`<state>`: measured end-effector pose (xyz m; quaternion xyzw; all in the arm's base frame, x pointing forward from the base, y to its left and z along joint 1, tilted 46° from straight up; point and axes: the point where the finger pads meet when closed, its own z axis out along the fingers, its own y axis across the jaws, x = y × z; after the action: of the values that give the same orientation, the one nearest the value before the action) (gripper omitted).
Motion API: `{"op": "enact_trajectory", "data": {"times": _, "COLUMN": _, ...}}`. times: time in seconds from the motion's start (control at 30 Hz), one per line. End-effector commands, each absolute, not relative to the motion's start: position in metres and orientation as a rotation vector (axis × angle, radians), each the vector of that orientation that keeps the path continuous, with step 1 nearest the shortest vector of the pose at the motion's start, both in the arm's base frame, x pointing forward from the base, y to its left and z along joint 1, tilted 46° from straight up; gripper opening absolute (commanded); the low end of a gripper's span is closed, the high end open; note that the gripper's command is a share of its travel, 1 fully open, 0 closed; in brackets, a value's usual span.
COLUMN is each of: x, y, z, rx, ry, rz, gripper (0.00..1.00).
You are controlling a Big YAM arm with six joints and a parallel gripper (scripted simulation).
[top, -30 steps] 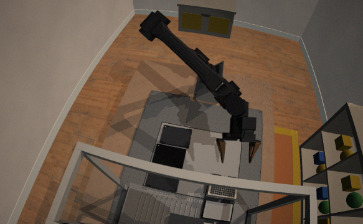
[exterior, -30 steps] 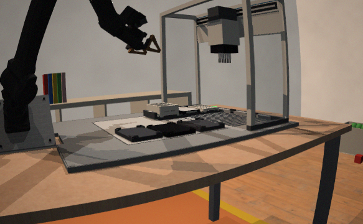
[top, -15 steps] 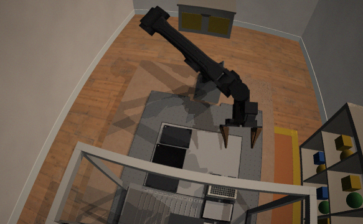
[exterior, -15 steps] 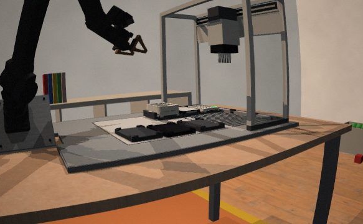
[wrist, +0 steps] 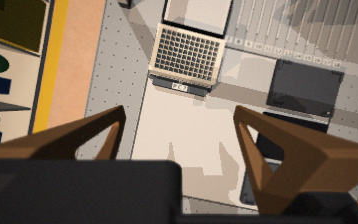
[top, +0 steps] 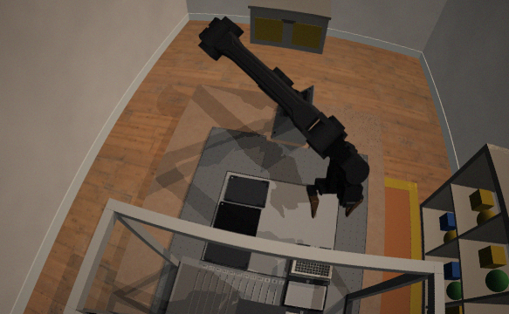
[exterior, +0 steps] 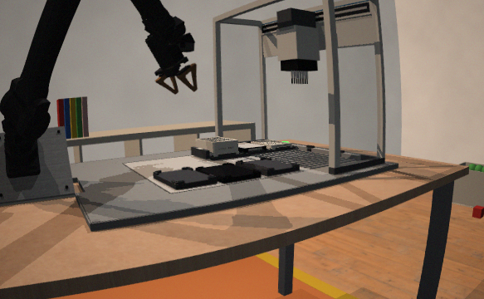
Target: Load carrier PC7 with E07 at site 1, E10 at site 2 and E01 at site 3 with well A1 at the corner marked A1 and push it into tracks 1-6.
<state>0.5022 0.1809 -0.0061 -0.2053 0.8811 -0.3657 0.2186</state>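
Observation:
My gripper (top: pixel 333 205) (exterior: pixel 177 80) (wrist: pixel 179 111) is open and empty, high above the pale apron (top: pixel 298 218). The deep-well block E07 (wrist: pixel 187 52) (top: pixel 311 267) (exterior: pixel 217 145) sits on the carrier's nearest site, ahead of the fingers and below them, with its label end towards me. The 384-well plate E10 (wrist: pixel 197 12) (top: pixel 305 294) lies on the site behind it. E01 (exterior: pixel 272 144) is past that. The dark carrier PC7 (top: pixel 238 218) (exterior: pixel 225 170) (wrist: pixel 302 90) lies in the rails' left tracks, its sites full.
The ribbed rails (top: pixel 232 283) (exterior: pixel 304 155) (wrist: pixel 295 30) hold the carrier under a grey gantry frame (top: pixel 258 244) with a pipetting head (exterior: pixel 297 41). A shelf with coloured blocks (top: pixel 481 227) stands to the left of the table.

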Motion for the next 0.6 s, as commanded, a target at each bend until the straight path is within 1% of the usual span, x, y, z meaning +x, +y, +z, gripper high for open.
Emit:
{"op": "enact_trajectory", "data": {"times": 0.0, "x": 0.522, "y": 0.191, "z": 0.01, "rx": -0.412, "ry": 2.448, "rz": -0.959, "gripper": 1.0}}
{"op": "enact_trajectory", "data": {"times": 0.5, "x": 0.518, "y": 0.178, "z": -0.003, "rx": -0.182, "ry": 2.884, "rz": -1.192, "gripper": 1.0}}
{"op": "enact_trajectory", "data": {"times": 0.57, "x": 0.518, "y": 0.178, "z": -0.003, "rx": -0.182, "ry": 2.884, "rz": -1.192, "gripper": 1.0}}
